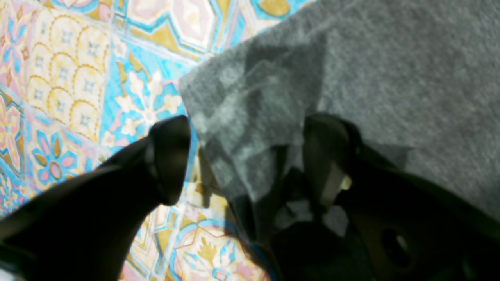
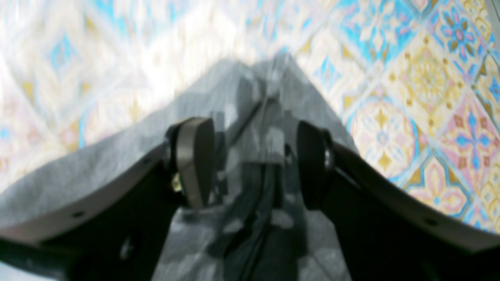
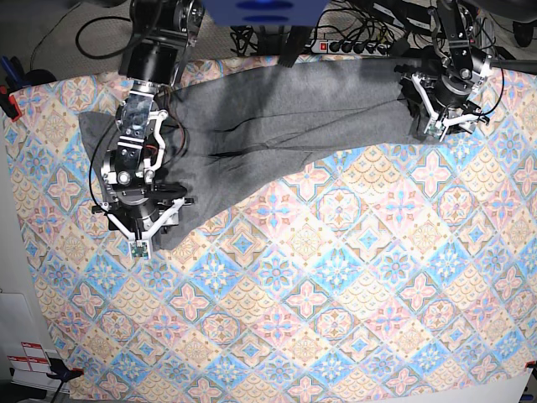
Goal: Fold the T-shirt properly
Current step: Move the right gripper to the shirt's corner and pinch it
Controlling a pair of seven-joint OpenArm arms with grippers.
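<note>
Grey knit T-shirt (image 3: 277,117) stretches lengthwise along the tablecloth's (image 3: 352,294) far edge, one arm at each end. I see the left gripper (image 1: 246,156) and right gripper (image 2: 254,164) each spread astride a corner, cloth between the jaws, not pinched.

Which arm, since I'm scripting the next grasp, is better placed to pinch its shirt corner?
Right, probably: the T-shirt corner sits centred between the right gripper's open jaws. In the left gripper, also open, the fabric lies off-centre.

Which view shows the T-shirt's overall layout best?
The base view: the whole grey T-shirt lies stretched between both arms. The left wrist and right wrist views show only blurred corners of it between the jaws.
</note>
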